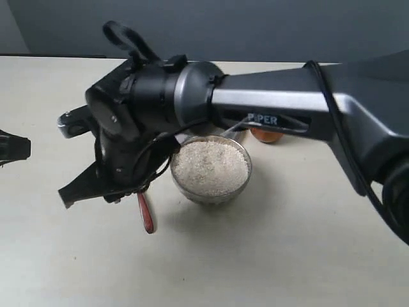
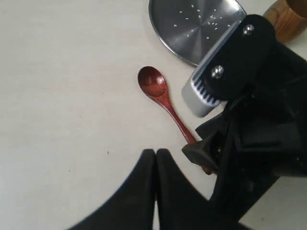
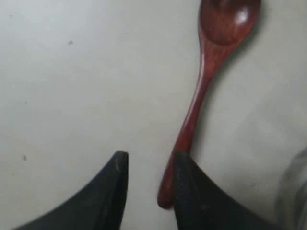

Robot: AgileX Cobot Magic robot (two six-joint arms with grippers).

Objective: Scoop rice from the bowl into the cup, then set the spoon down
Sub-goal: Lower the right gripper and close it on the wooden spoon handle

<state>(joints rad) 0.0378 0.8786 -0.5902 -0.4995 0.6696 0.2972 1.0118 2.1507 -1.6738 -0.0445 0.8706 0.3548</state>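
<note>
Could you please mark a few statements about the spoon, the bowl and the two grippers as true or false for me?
1. The spoon lies on the table. True.
2. The right gripper is shut on the spoon's handle. False: its jaws stand apart, with the end of the handle between them, close to one finger.
3. The bowl holds a mound of rice. True.
4. The spoon's head is full of rice. False: it is empty.
5. The left gripper is open. False: its fingers are pressed together and hold nothing.
</note>
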